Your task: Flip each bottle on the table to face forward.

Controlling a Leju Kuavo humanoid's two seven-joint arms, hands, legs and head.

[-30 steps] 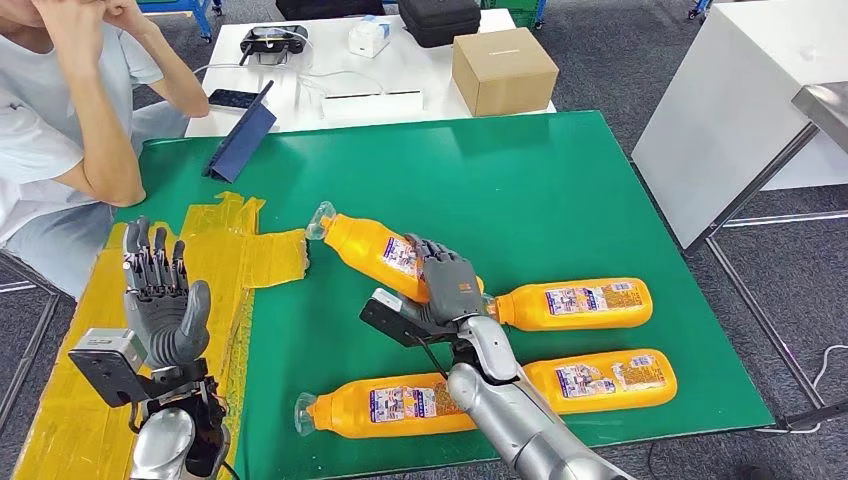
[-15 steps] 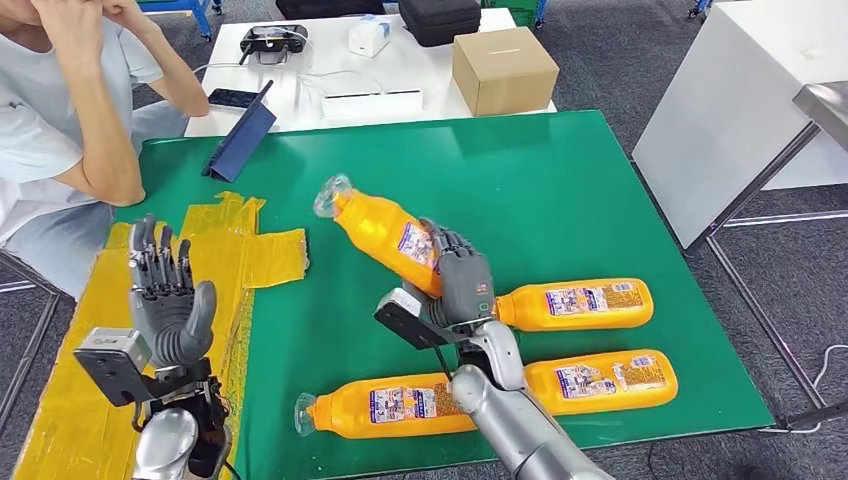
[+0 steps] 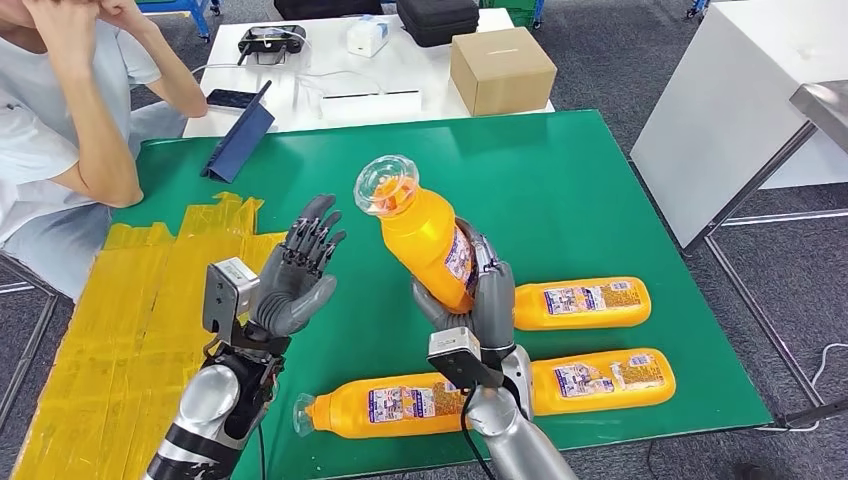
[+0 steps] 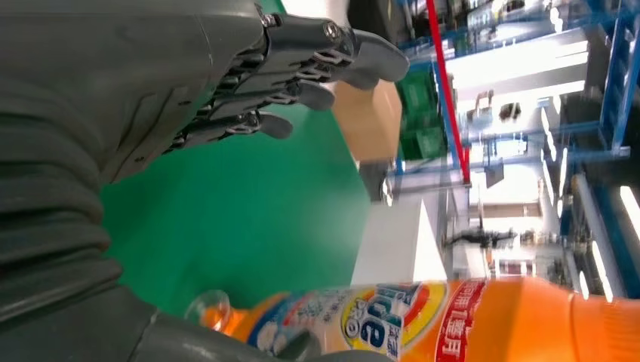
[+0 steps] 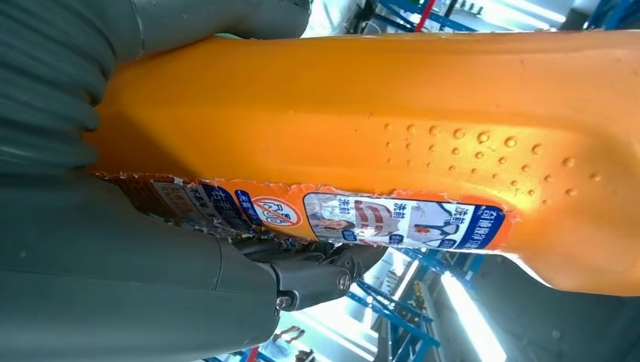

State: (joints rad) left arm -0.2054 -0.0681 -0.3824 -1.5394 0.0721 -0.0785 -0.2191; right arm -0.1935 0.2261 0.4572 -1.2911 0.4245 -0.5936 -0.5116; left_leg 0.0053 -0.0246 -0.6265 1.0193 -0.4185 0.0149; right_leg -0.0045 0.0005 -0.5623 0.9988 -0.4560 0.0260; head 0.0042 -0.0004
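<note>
Head view, surface: I see a green table with yellow tape patched over its left side; grey carpet surrounds it.
Head view, room: a white table behind carries a cardboard box, a black case and small devices; a person sits at the far left, elbows up.
Head view, held bottle: my right hand grips the lifted orange bottle round its lower body, clear cap tilted up toward the camera.
Head view, others: three orange bottles lie flat, one right, one lower right, one front, labels upward.
Head view, left hand: raised beside the held bottle, fingers spread, holding nothing.
Left wrist view: fingers extended apart over green; a bottle label shows blue lettering on a yellow ring, unreadable to me.
Right wrist view: fingers wrapped on orange plastic; the label strip carries a red prohibition sign and small print I cannot read.
</note>
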